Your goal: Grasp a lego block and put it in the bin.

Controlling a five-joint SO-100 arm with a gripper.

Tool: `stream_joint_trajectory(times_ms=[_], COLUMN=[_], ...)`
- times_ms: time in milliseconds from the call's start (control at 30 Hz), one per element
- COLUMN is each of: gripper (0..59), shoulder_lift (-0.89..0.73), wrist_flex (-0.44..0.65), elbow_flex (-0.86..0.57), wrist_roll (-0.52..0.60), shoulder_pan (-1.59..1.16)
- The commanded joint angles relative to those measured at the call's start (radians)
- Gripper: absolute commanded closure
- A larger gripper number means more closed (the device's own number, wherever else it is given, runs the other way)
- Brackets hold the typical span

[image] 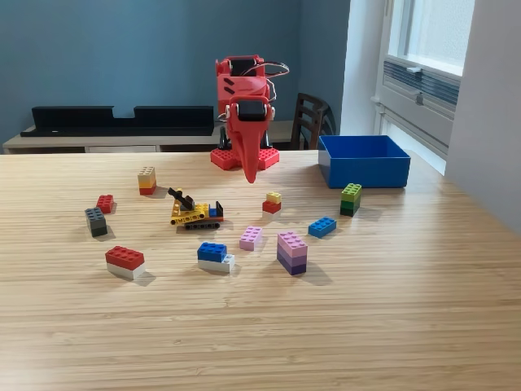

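Red gripper (250, 173) slanting down above the wooden table (423, 309), jaws together, holding nothing. Blue bin (364, 160) at the exterior view's right, near the arm base. Nearest block: yellow-on-red stack (272, 202), just below the tip. Probably light, rigid, slick plastic; best pinched across flat opposite sides, low enough to catch both bricks

Red arm (244, 114) sits at twelve o'clock on the wooden table (391, 326), gripper (250, 173) tilted down at a slant, jaws together, nothing in them. Blue bin (364, 160) waits at two o'clock. Blocks are scattered across the middle (plus a little yellow digger (195, 212)): purple stack (292, 252), blue brick (322, 226), green stack (351, 199), grey block (96, 221).
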Motion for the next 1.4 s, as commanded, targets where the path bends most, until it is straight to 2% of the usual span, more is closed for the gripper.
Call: stream_joint_trajectory(times_ms=[33,167,267,433,567,833,933,1133,1400], gripper=[54.8,49.5,46.7,39.6,31.4,14.3,12.1,12.2,13.9], shoulder_lift=[-0.002,-0.017,-0.104,-0.368,-0.591,-0.971,-1.088,-1.296,-1.539], wrist_flex=[-0.035,-0.035,-0.035,-0.026,0.046,0.172,0.207,0.224,0.222], elbow_flex=[-0.075,-0.15,-0.224,-0.394,-0.563,-0.867,-0.977,-1.161,-1.304], wrist_roll=[0.008,0.02,0.023,0.057,0.11,0.051,0.035,0.009,-0.002], shoulder_pan=[-0.023,-0.043,-0.06,-0.078,-0.086,-0.048,-0.028,-0.011,0.003])
